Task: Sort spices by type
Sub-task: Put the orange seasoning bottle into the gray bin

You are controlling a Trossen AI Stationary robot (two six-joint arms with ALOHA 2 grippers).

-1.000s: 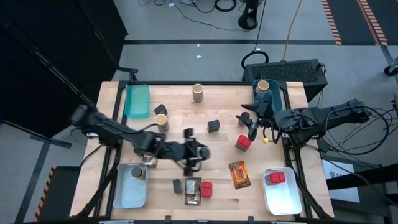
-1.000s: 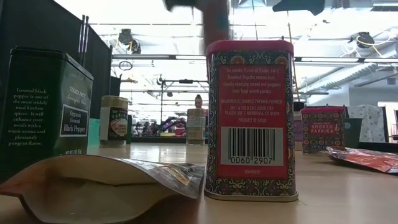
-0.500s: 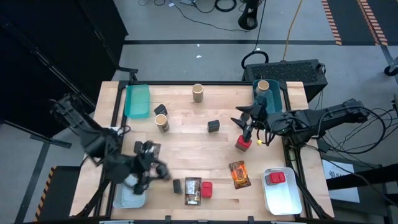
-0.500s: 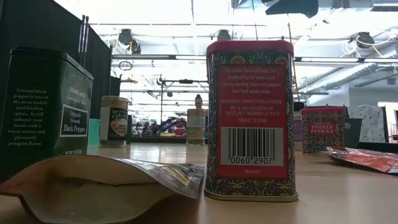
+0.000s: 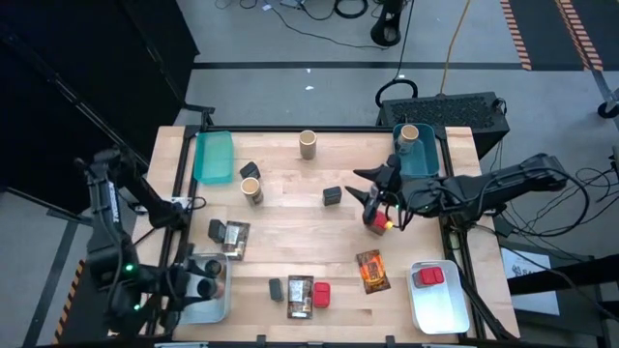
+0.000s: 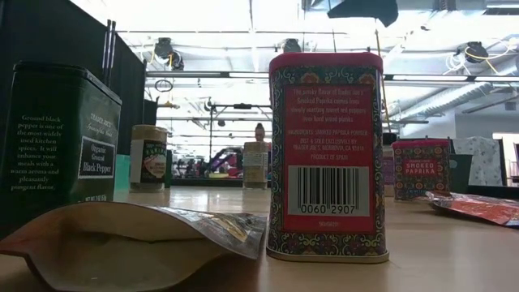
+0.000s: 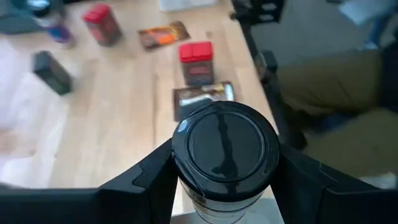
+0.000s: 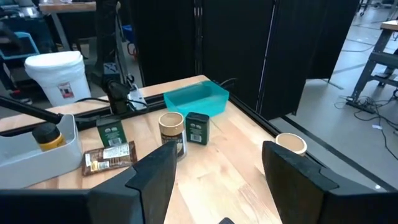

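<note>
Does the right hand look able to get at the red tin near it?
Probably yes: the right hand hovers part open high above the red tin, and nothing stands between them; the dark tin sits apart.

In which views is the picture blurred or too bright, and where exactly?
Low view: the ceiling lights behind are washed out, and the brown packet nearest the camera is soft. Left wrist view: the black jar lid between the jaws is sharp with a glossy reflection, while the table beyond it is blurred, most on its left side. High view: evenly lit and sharp.
</note>
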